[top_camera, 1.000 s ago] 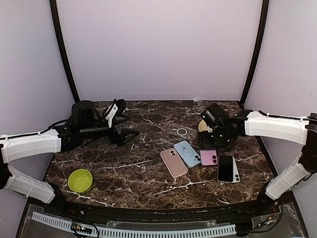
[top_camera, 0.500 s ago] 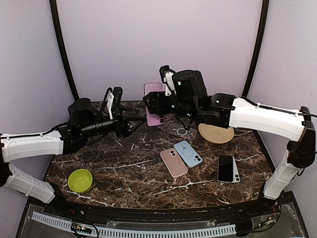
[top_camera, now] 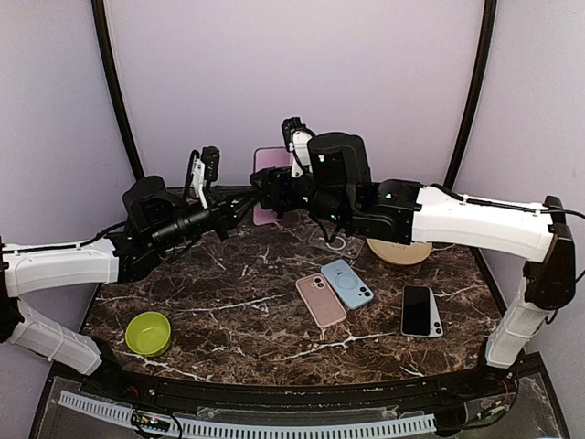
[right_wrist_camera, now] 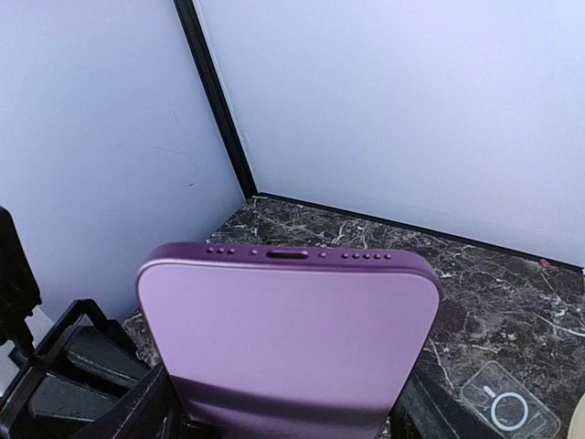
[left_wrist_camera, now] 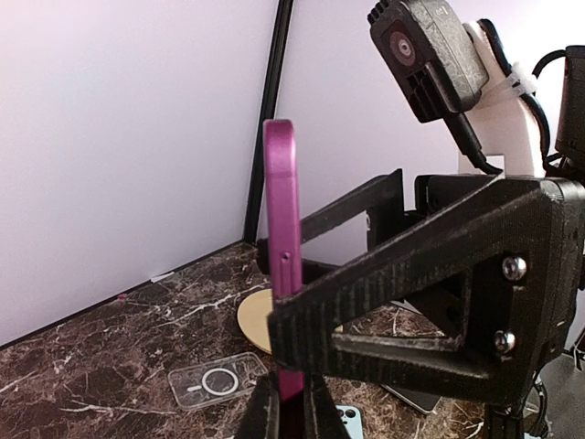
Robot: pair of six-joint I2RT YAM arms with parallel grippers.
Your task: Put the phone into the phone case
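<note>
Matt purple phone [right_wrist_camera: 288, 343], glossy marble table [top_camera: 233, 311]

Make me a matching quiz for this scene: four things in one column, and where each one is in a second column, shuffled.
Things:
1. purple phone
2. clear case
3. green bowl
4. black phone

Places:
A. on the table, front left
B. held upright in the air
C. flat on the table, front right
D. flat on the table, toward the back

Pairs: 1-B, 2-D, 3-A, 4-C
</note>
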